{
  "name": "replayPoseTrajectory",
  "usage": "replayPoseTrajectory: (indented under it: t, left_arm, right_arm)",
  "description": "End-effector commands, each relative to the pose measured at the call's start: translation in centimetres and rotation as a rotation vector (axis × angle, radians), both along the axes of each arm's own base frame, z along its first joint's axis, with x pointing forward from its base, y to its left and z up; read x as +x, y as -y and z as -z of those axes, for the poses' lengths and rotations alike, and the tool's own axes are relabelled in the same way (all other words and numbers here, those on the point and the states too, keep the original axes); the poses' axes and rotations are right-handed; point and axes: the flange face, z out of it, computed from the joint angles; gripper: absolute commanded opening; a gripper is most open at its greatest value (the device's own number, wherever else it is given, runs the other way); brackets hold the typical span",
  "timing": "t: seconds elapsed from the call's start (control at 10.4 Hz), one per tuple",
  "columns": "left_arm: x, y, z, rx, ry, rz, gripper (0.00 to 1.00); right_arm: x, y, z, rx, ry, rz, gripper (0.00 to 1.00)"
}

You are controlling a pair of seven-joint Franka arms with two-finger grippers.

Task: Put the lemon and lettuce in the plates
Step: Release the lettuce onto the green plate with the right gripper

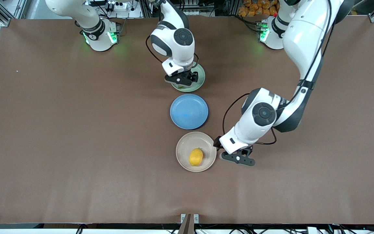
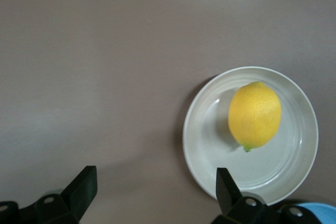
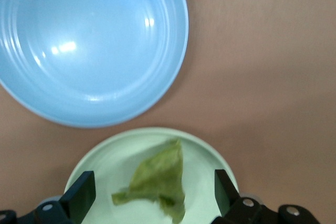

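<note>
The yellow lemon (image 1: 195, 157) (image 2: 254, 114) lies in the beige plate (image 1: 183, 146) (image 2: 210, 145), the plate nearest the front camera. My left gripper (image 1: 238, 158) (image 2: 156, 182) hovers open over bare table beside that plate, toward the left arm's end, with nothing between its fingers. The wrinkled green lettuce (image 3: 157, 182) lies in the mint green plate (image 1: 201, 79) (image 3: 105, 166), the plate farthest from the front camera. My right gripper (image 1: 181, 79) (image 3: 153, 187) is open well above that plate, its fingers higher than the leaf without touching it. The right hand hides the leaf in the front view.
An empty blue plate (image 1: 189, 111) (image 3: 89, 45) sits between the mint and beige plates; all three form a line down the middle of the brown table (image 1: 76, 130).
</note>
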Motion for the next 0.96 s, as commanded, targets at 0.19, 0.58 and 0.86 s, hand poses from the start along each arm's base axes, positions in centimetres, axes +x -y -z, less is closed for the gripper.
replayPoseTrajectory:
  t: [0.19, 0.58, 0.86]
  left_arm:
    - [1.2, -11.2, -4.9, 0.092, -0.101, -0.033, 1.00]
    - [2.2, -19.0, -7.0, 0.113, -0.140, -0.153, 1.00]
    - [2.0, -20.5, -7.9, 0.125, -0.151, -0.191, 1.00]
  right_arm:
    - [6.9, 5.6, -0.9, -0.022, 0.030, -0.077, 1.00]
    - [14.4, 14.2, -1.6, -0.020, 0.033, -0.131, 1.00]
    - [18.6, 21.1, -1.7, -0.015, 0.026, -0.164, 1.00]
